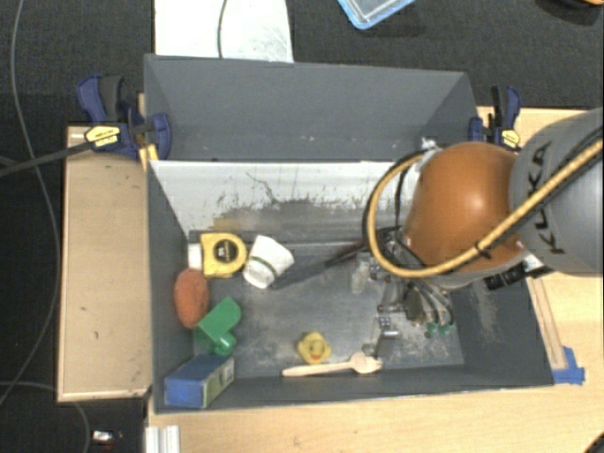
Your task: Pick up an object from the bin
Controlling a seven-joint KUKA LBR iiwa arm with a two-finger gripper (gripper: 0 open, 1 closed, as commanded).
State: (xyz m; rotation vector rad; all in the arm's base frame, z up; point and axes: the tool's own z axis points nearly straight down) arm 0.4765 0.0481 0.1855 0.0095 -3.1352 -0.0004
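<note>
My gripper (404, 317) hangs low over the right part of the bin floor, under the arm's orange dome. A pale wooden spoon (330, 369) lies flat along the front wall, its bowl end just below and left of the gripper. A small yellow lump (313, 348) rests just above the spoon's handle, left of the gripper. A thin dark stick (316, 263) lies slanted on the floor, up and to the left of the gripper. Something small and teal (437, 329) shows at the gripper's right side; what it is I cannot make out.
At the bin's left side lie a white cup (267, 260), a yellow tape measure (223, 254), a red-brown oval (191, 296), a green block (220, 323) and a blue box (199, 382). The arm covers the bin's right rear.
</note>
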